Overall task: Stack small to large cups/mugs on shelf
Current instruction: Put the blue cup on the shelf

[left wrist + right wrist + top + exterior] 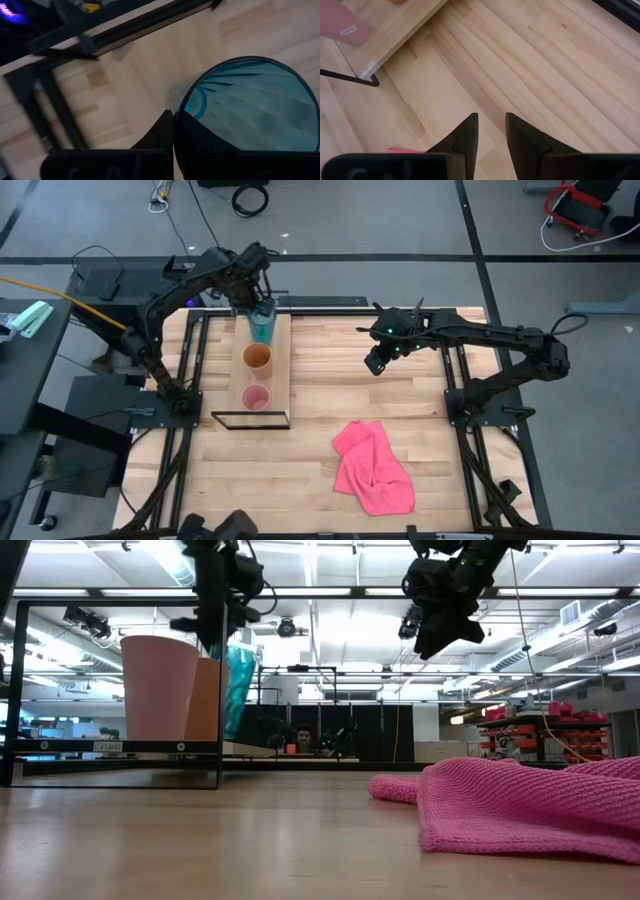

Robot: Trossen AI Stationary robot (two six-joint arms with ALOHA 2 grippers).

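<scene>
The shelf (280,370) is a narrow light-wood plank in a thin black frame at the table's left. On it stand a small pink cup (255,397) at the near end, an orange cup (257,358) in the middle and a teal translucent tumbler (263,327) at the far end, all mouth up. My left gripper (255,302) is shut on the tumbler's rim from above. My right gripper (376,363) hangs above the table's middle right, narrowly open and empty. The low view shows the cups in a row (158,685). My left gripper holds the tumbler by its rim (181,111). One finger (161,131) is outside the wall and the other shows dark through the teal wall, inside the cup. The fingers point down from above. The tumbler is upright at the plank's far end; its base is hidden.
A crumpled pink cloth (372,468) lies on the slatted tabletop near the front edge, right of the middle. Bare wood lies between the shelf and my right gripper (491,120). Black frame rails (455,380) run along both sides of the table.
</scene>
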